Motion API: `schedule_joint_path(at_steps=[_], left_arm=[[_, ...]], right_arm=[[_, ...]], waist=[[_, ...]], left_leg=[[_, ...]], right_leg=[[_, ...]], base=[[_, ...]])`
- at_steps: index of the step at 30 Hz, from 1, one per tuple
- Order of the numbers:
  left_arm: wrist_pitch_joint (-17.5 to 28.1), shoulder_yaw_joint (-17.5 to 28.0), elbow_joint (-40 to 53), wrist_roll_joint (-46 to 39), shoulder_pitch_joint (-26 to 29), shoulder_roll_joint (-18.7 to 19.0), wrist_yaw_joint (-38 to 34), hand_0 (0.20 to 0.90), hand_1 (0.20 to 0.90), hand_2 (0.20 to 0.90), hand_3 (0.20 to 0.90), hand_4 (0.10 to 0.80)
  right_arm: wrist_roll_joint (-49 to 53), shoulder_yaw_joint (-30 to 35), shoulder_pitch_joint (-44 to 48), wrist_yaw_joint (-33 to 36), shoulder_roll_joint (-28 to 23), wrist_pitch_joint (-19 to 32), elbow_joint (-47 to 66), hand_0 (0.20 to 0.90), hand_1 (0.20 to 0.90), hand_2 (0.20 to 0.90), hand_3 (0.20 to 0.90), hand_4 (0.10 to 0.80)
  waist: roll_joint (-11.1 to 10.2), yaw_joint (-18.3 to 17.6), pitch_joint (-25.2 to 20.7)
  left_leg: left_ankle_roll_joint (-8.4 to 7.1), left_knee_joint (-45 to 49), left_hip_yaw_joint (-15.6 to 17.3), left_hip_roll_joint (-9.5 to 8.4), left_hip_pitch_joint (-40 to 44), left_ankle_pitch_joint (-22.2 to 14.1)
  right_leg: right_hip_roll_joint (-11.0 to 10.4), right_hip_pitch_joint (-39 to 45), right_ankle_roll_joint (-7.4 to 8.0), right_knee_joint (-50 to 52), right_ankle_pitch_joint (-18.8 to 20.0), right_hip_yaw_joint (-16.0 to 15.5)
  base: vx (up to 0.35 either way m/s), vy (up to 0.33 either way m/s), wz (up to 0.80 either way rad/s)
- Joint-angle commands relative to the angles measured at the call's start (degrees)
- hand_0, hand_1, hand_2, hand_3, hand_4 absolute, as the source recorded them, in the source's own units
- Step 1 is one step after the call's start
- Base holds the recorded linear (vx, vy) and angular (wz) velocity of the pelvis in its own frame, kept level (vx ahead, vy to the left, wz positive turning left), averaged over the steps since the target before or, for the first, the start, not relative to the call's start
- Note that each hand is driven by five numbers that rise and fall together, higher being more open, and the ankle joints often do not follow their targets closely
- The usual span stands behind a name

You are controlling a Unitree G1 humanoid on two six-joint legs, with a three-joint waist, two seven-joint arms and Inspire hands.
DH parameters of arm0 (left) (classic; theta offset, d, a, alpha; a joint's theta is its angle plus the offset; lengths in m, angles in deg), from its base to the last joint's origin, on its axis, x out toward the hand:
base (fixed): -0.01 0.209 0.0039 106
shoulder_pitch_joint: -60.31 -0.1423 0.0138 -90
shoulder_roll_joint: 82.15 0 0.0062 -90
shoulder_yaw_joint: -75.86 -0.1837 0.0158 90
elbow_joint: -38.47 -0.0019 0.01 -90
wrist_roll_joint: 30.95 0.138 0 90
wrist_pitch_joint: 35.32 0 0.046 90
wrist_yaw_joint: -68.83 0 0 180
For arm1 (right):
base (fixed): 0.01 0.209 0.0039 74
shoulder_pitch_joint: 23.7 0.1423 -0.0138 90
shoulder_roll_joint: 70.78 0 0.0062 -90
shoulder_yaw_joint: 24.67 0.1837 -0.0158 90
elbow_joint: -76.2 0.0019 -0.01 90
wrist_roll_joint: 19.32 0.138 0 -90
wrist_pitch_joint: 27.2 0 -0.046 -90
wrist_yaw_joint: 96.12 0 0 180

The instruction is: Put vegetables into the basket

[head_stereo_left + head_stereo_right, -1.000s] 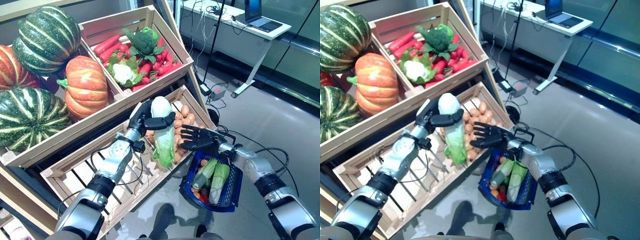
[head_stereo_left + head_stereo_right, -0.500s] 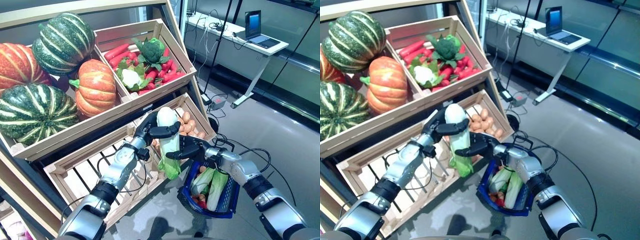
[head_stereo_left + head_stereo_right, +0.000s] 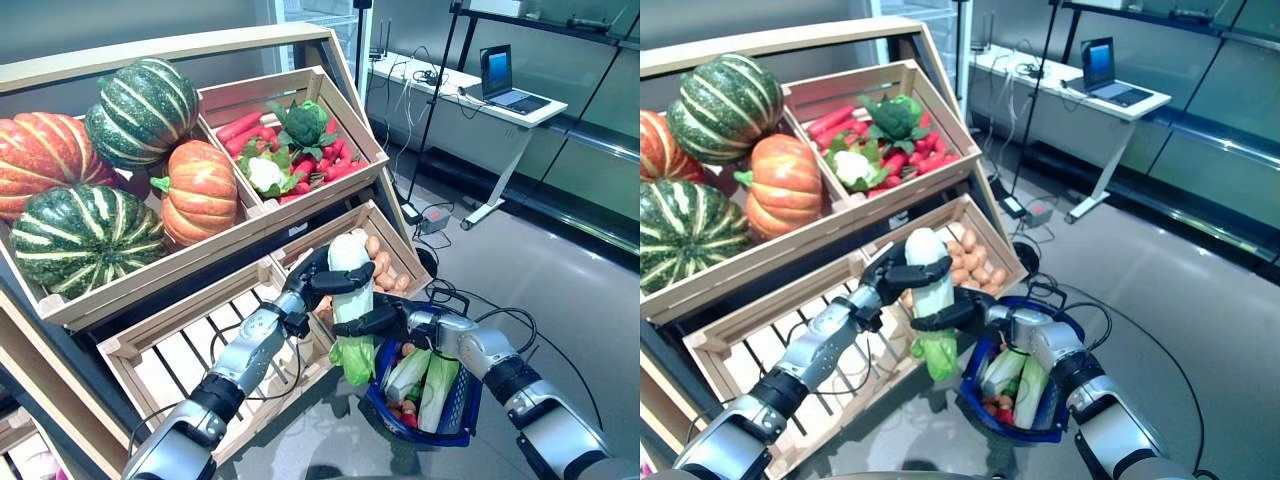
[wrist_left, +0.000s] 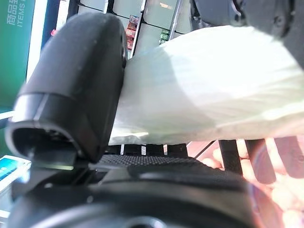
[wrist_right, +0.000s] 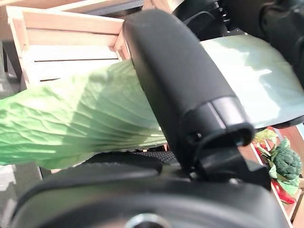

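A napa cabbage (image 3: 350,288) with a white stalk and green leaves is held upright in front of the stand's lower crate. Its leaf tip hangs at the near-left rim of the blue basket (image 3: 452,433) on the floor. My left hand (image 3: 312,281) is curled round the white top, with its thumb (image 4: 76,95) across the stalk (image 4: 204,85). My right hand (image 3: 375,322) is open against the cabbage's middle, and its thumb (image 5: 185,85) lies over the leaves (image 5: 71,123). The basket holds green-white leafy vegetables (image 3: 428,368) and small orange and red ones.
The wooden stand (image 3: 180,265) with slanted crates fills the left. Its lower slatted crate (image 3: 190,350) lies under my left arm. A desk with a laptop (image 3: 500,90) stands at the back right, with grey floor (image 3: 560,270) between.
The camera has shifted. My right hand has moved from over the basket's rim to the cabbage. The cabbage has come a little nearer the basket.
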Motion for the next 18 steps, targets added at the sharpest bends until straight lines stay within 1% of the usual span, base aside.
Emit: schedule_joint_path(at_steps=[1, 7, 18], left_arm=[[5.73, -1.8, 9.06, -8.9, 7.86, -7.76, 6.25, 0.3, 0.3, 0.3, 0.3, 0.4], [5.29, -2.05, 12.64, -9.04, 7.69, -7.51, 5.65, 0.3, 0.3, 0.3, 0.3, 0.4], [4.91, -0.76, 13.58, -7.65, 8.28, -5.42, 4.09, 0.3, 0.3, 0.3, 0.3, 0.4]], right_arm=[[10.89, 0.29, 5.95, -3.91, 7.42, 2.18, -3.58, 0.3, 0.3, 0.3, 0.3, 0.4], [11.93, 1.09, 4.65, -2.52, 7.57, 3.28, -3.13, 0.3, 0.3, 0.3, 0.3, 0.4], [12.47, 2.6, 3.86, -0.68, 5.63, 3.23, -3.26, 0.3, 0.3, 0.3, 0.3, 0.4]], waist=[[-1.35, 1.6, -3.79], [-1.26, 1.44, -3.86], [-1.16, 1.01, -3.86]], left_leg=[[1.3, -0.73, -2.37, -1.56, -3.68, 0.32], [1.31, -0.73, -2.39, -1.61, -3.78, 0.24], [1.41, -0.73, -2.27, -1.67, -3.57, 0.06]], right_leg=[[-1.93, 2.31, -1.42, 0.09, -1.89, 1.73], [-2.07, 2.14, -1.27, 0.09, -1.8, 1.96], [-2.11, 2.02, -1.31, 0.09, -1.74, 2.44]], base=[[0.0, 0.0, 0.0], [0.0, 0.0, 0.0], [0.0, 0.0, 0.0]])
